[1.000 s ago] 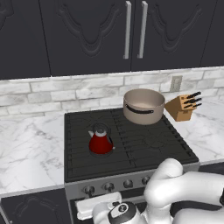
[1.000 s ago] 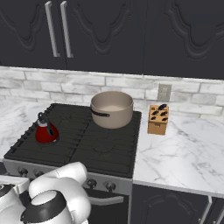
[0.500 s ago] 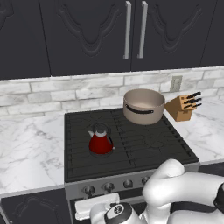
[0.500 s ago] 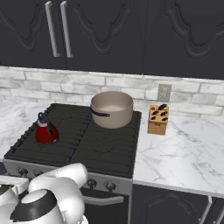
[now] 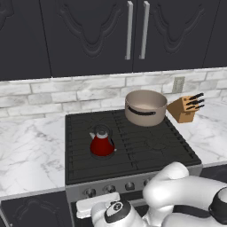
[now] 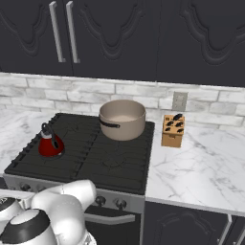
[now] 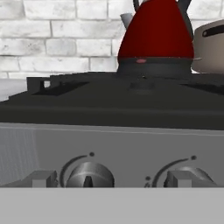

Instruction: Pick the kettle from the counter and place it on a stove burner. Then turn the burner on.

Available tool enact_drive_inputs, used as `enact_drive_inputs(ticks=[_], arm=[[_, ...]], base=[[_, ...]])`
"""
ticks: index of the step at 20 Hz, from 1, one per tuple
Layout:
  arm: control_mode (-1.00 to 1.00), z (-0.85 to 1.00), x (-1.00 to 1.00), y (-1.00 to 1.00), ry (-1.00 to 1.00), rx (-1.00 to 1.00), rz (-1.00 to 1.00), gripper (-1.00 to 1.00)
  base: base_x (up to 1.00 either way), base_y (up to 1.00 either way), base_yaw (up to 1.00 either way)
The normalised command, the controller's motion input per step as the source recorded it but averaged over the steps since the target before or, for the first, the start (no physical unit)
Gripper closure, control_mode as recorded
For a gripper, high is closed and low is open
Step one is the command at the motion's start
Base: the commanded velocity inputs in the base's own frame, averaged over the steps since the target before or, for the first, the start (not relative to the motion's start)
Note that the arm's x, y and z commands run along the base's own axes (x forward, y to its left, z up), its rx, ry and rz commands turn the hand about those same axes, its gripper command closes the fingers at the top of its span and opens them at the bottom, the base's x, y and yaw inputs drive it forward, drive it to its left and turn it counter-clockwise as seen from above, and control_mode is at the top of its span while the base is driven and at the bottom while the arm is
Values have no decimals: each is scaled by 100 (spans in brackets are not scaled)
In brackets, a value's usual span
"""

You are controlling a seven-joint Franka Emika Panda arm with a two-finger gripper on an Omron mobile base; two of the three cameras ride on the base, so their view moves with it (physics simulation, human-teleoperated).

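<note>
The squat glossy red kettle (image 5: 102, 142) sits on black cast-iron grate bars of a stove burner (image 5: 103, 153); the arm is folded low before the round grey knobs (image 7: 89, 176), jaws spread wide.

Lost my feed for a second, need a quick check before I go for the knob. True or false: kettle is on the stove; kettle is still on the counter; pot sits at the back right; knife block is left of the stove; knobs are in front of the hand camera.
1. The kettle is on the stove: true.
2. Kettle on the counter: false, it stands on the front left burner grate.
3. The pot sits back right: true.
4. The knife block is left of the stove: false, it is on the right.
5. The knobs face the hand camera: true.
</note>
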Motion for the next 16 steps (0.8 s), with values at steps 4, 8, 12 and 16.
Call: enact_drive_inputs(ticks=[4, 8, 12, 16], arm=[[-100, -30, 6, 0, 0, -2, 0, -100], [-100, -28, 13, 15, 0, -3, 0, -100], [-100, -22, 18, 21, 0, -3, 0, -100], [-100, -21, 28, 31, 0, -1, 0, -100]], base=[[0, 0, 0], [0, 0, 0], [0, 0, 0], [0, 0, 0]])
